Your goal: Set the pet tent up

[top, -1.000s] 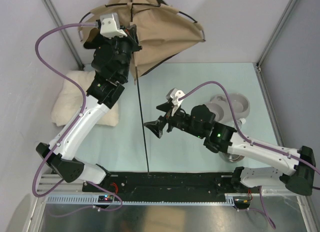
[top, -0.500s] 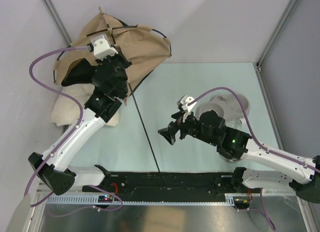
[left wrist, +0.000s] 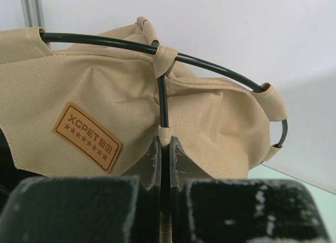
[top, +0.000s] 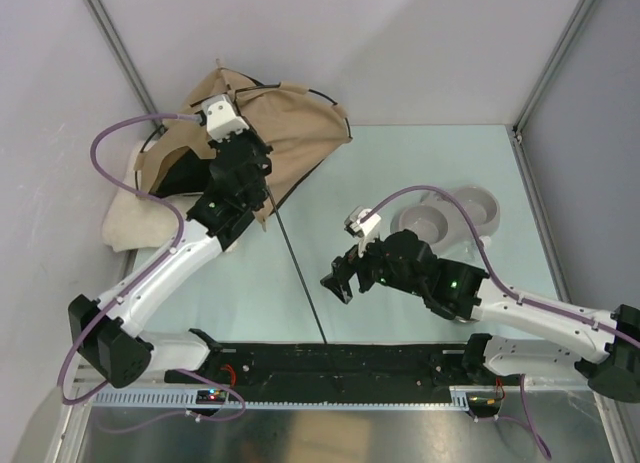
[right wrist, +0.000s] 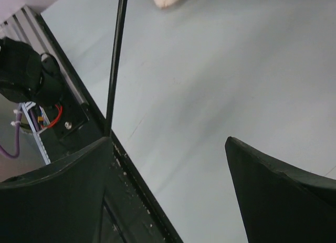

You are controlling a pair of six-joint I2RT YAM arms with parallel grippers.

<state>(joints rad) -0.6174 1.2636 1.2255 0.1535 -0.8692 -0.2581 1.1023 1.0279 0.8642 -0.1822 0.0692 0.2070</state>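
**Clamped on a tent pole at left, spread wide at right**

Pinched shut between the fingers of the left gripper: a thin dark pole of the tan beige fabric pet tent. Straight up from that narrow slit, to a fabric loop shared with a second, arching pole. Just left of the pinch, stitched to the cloth, a small brown label patch.

From above: tent fabric bunched at the far left corner of the pale green table, partly over a fluffy cream-white square cushion. Out from under the left wrist, slanting toward the near edge, a long straight stretch of pole.

Spread wide, with nothing between them, the fingers of the right gripper, hovering over bare tabletop. Just outside one finger, that long pole. Touching or apart: cannot tell. Behind the right arm, a grey double bowl.
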